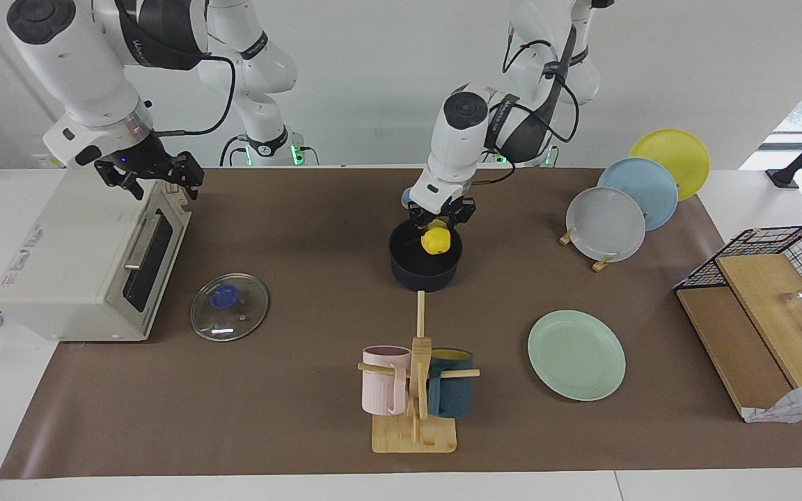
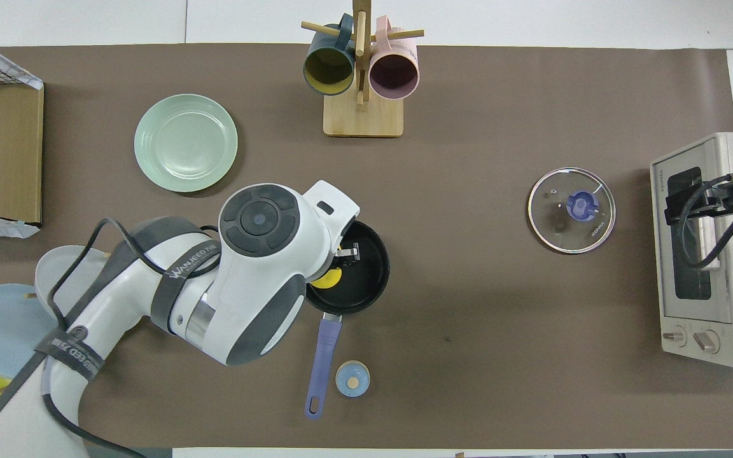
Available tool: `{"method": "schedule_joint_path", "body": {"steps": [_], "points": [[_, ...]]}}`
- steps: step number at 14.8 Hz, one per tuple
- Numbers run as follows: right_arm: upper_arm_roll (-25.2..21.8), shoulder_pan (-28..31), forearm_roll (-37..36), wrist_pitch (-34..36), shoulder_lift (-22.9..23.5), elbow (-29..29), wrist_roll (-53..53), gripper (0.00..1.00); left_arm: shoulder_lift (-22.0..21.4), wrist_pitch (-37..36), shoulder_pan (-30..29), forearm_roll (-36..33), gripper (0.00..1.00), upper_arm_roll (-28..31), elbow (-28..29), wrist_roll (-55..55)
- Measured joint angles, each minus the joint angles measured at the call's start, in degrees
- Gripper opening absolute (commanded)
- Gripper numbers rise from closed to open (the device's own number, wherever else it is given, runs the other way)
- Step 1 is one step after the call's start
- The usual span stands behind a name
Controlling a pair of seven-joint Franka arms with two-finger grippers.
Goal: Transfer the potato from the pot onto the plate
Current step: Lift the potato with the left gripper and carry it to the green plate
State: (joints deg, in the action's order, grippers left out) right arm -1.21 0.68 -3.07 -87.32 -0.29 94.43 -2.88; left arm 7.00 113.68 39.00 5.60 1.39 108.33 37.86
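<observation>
Counter (image 1: 317, 445) has a brown mat across it. Toaster oven (image 1: 88, 268) sits at the right arm's end; wire rack with wood boards (image 1: 777, 306) at the left arm's end. Three plates on a stand (image 1: 641, 195) stand near the robots, toward the left arm's end. Mug tree (image 1: 415, 390) with a pink and a dark blue mug is farther from the robots than the pot.

Left arm reaches in over the pot (image 1: 425, 268), mid-counter, its blue handle pointing toward the robots. Green plate (image 1: 576, 355) lies flat, farther out than the pot and toward the left arm's end, well apart from it. Glass lid (image 1: 229, 307) lies flat in front of the oven door.

Right end effector (image 1: 150, 175) waits over the oven top, fingers wide, nothing held. Left end effector (image 1: 438, 221) is clamped on the potato (image 1: 436, 240), which is up at the pot's rim, over the black inside. Small blue disc (image 2: 352, 379) lies beside the handle.
</observation>
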Motion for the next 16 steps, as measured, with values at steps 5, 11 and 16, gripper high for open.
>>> {"method": "schedule_joint_path", "body": {"steps": [5, 11, 16], "points": [[0.0, 0.0, 0.0, 0.0, 0.0, 0.0, 0.0, 1.0, 0.6, -7.29, -8.78, 0.0, 0.0, 0.19, -6.37, -9.33], [0.0, 0.0, 0.0, 0.0, 0.0, 0.0, 0.0, 1.0, 4.24, -8.83, -17.91, 0.0, 0.0, 0.25, -12.39, -20.34], [0.0, 0.0, 0.0, 0.0, 0.0, 0.0, 0.0, 1.0, 8.31, -8.78, -23.35, 0.0, 0.0, 0.25, -17.58, -26.59]]}}
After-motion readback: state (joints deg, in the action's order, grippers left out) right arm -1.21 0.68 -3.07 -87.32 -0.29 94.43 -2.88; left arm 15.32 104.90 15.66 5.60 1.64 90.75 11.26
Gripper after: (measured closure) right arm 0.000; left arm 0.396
